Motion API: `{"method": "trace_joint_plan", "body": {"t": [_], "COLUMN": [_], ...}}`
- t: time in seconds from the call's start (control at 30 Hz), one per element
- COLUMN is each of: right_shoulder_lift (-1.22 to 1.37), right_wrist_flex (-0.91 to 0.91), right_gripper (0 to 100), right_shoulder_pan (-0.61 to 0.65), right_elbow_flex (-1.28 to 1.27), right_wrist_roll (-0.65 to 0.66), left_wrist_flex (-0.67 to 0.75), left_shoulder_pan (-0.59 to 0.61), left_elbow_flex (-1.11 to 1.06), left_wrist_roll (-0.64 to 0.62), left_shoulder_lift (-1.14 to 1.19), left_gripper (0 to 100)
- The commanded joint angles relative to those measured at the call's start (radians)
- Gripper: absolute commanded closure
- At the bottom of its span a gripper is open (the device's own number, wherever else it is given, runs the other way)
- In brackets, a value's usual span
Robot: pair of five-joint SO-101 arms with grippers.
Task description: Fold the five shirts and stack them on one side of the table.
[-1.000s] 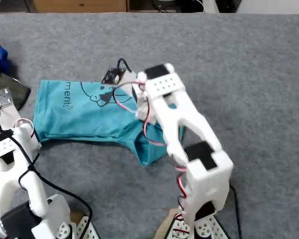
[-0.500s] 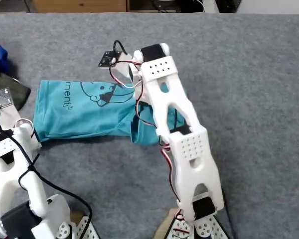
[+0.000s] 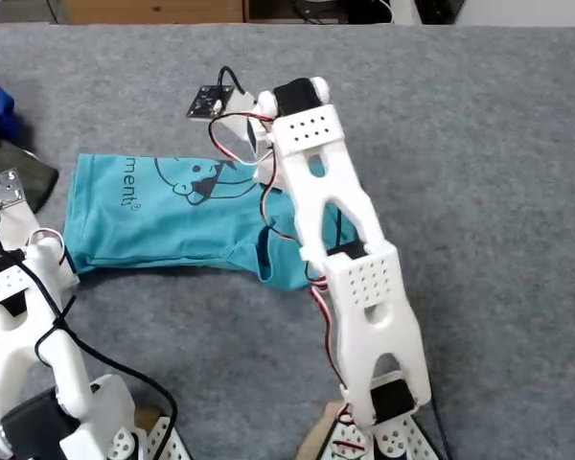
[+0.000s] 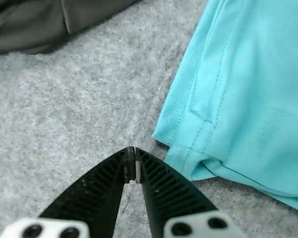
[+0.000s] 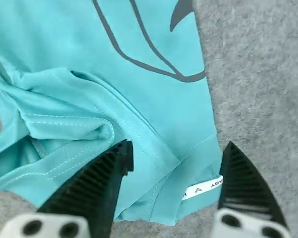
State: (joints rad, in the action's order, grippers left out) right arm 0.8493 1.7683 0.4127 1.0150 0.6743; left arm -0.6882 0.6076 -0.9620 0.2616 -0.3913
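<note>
**Jaws Being Held Wide Over the Shirt on the Right, Pressed Shut on the Left**

The jaws of the right gripper [image 5: 178,148] are being held wide apart, and nothing is being gripped between them. They are being hung just above the right end of a teal shirt [image 3: 153,216], where a stitched hem and a small white label [image 5: 203,187] are being framed between the two black fingers. The jaws of the left gripper [image 4: 131,168] are being kept pressed together, tip against tip, and nothing is being held in them. They are being poised over the bare grey table [image 3: 479,172], just beside a corner at the left end of the shirt and apart from it.

The shirt is being left lying on the left half of the table, partly folded into a long band running left to right, with a dark print [image 3: 196,177] facing up. Its near right part is being left bunched in loose folds [image 3: 283,268].

The right arm [image 3: 350,249] is being stretched from the near edge toward the far side, across the right end of the shirt. The left arm [image 3: 24,316] is being kept at the near left corner. Dark clothes [image 4: 64,20] are being left in a heap at the far left edge of the table, near the shirt's left end but apart from it.
</note>
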Motion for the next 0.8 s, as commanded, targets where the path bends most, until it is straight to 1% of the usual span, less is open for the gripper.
{"method": "trace_joint_plan", "body": {"t": [0.0,0.1,0.2,0.43,0.6,0.77], "right_shoulder_lift": [-0.151,-0.249,-0.357,-0.519,-0.545,-0.544], "right_wrist_flex": [0.018,0.017,0.012,-0.087,-0.176,-0.253], "right_gripper": [75.8,81.1,83.9,83.9,83.9,83.9], "right_shoulder_pan": [0.015,0.038,0.047,0.048,0.082,0.136], "right_elbow_flex": [-0.096,-0.268,-0.427,-0.727,-0.875,-0.917], "right_wrist_roll": [-0.012,-0.012,-0.012,-0.011,-0.011,-0.038], "left_wrist_flex": [0.015,0.015,0.015,0.015,0.015,0.015], "left_shoulder_pan": [0.011,0.011,0.011,0.011,0.009,0.009], "left_elbow_flex": [-0.002,-0.002,-0.002,-0.002,-0.002,-0.002], "left_wrist_roll": [-0.009,-0.009,-0.009,-0.009,-0.009,-0.009], "left_shoulder_lift": [-0.025,-0.025,-0.025,-0.025,-0.025,-0.025], "left_gripper": [98,98,98,98,98,98]}}
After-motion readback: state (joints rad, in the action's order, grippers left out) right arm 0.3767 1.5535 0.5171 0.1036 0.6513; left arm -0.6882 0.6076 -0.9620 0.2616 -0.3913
